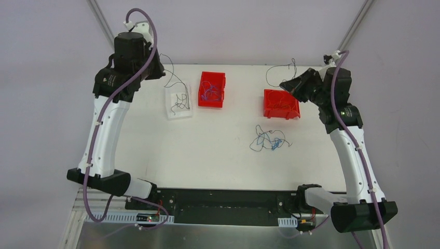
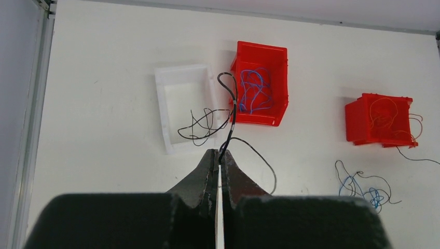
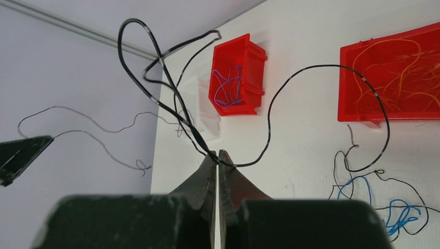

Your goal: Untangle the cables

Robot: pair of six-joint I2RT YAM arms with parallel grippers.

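1. The left end effector (image 2: 218,158) is clenched on a black cable (image 2: 233,111). It is held up over the far-left part of the worktop (image 1: 218,155), and the cable's loose curls trail across a corner of the white tray (image 2: 179,101).
2. The right end effector (image 3: 218,158) is clenched on a second black cable (image 3: 316,66). The loops of this one stand in the air near the orange bin (image 2: 358,122), and its tail drops towards the knot (image 1: 270,141). I cannot tell whether it is caught there.
3. The knot is blue and black strands, lying on the worktop in front of the orange bin. Of the other cables, blue ones sit in the middle bin (image 2: 262,49) and orange ones in the orange bin.
4. These cables look hair-fine and almost weightless, yet springy. They keep their curl when lifted, so I expect them to flick or roll instead of lying where dropped.
5. A cable this thin may slip between the pads, so the pinch should be square at the very tips.
6. A hard pull would probably tighten the knot or drag it whole across the worktop.
7. The best hold is likely a single strand at the knot's loose edge or near a free end, not the dense blue clump.
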